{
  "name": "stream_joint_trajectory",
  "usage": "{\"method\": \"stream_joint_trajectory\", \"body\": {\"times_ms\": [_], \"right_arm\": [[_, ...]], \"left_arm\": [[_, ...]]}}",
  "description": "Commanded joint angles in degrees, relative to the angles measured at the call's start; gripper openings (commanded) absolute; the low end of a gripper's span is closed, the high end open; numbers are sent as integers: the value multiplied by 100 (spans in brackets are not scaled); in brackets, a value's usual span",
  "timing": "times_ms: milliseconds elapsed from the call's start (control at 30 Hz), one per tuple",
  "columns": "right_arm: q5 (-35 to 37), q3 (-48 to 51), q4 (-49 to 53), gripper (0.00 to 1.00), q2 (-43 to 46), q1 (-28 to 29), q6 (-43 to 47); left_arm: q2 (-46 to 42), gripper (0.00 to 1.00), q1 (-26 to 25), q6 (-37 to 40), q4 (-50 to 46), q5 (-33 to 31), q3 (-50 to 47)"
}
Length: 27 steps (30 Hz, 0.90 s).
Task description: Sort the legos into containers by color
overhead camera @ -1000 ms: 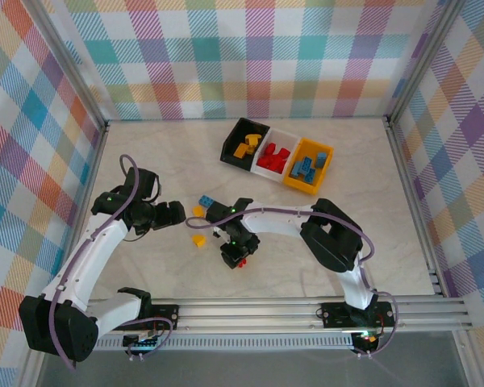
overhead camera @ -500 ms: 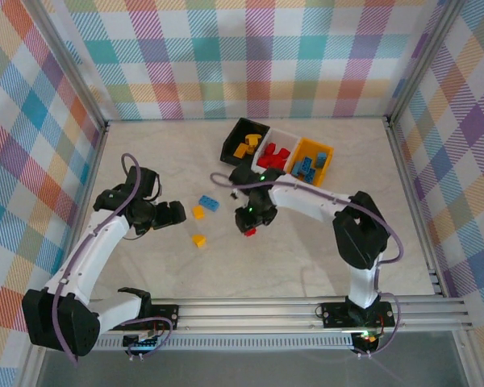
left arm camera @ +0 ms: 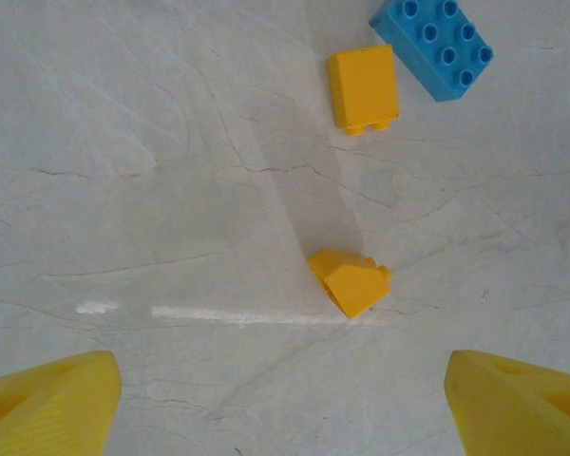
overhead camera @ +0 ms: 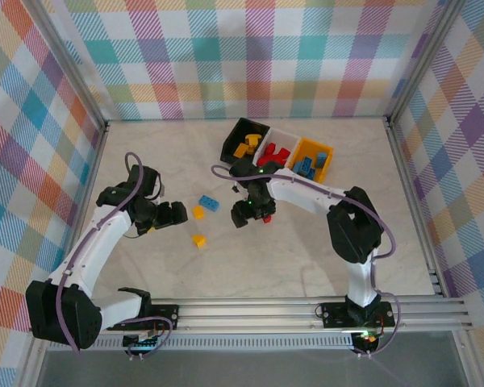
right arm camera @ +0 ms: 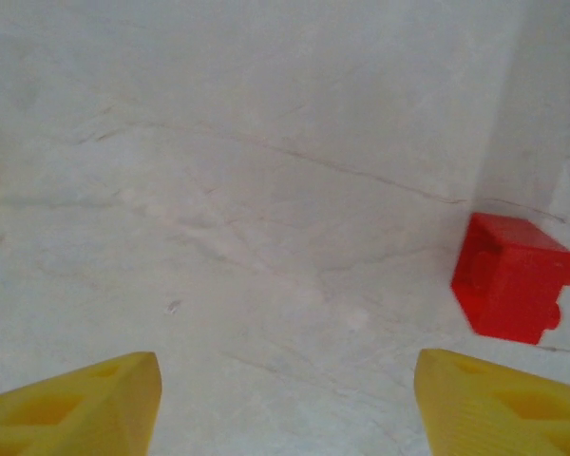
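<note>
Checked walls stand around a pale table (overhead camera: 323, 242). From the top camera we see the containers (overhead camera: 286, 134) holding sorted legos (overhead camera: 273, 155). The right gripper (overhead camera: 245, 216) is near them, a red brick (overhead camera: 266, 218) just beside it. The left gripper (overhead camera: 174, 214) is near a blue brick (overhead camera: 209, 203) and two yellow ones.

From the left wrist we see its fingers (left arm camera: 47, 399) wide apart and empty. A sloped yellow brick (left arm camera: 350, 282) lies ahead, a bit right of the middle. We think its slanted top could slip when squeezed.

From the right wrist we see wide, empty fingers (right arm camera: 71, 404) too. The red brick lies off to the right, outside the gap, so we think closing now would catch nothing
</note>
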State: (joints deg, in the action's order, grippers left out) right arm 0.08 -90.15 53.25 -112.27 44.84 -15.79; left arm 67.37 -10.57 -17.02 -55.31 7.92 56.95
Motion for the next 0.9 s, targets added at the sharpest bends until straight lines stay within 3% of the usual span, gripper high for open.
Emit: {"method": "stream_joint_trajectory", "body": {"times_ms": [0, 233, 733, 867], "right_arm": [[358, -291, 325, 77, -176, -398, -321], [248, -739, 462, 78, -710, -710, -264], [223, -952, 607, 61, -1442, -865, -67], [269, -901, 559, 50, -1476, -898, -13]], "left_arm": [[55, 89, 90, 93, 47, 143, 111], [74, 89, 90, 84, 67, 190, 64], [113, 90, 90, -51, 142, 226, -8], [190, 90, 89, -97, 195, 251, 7]]}}
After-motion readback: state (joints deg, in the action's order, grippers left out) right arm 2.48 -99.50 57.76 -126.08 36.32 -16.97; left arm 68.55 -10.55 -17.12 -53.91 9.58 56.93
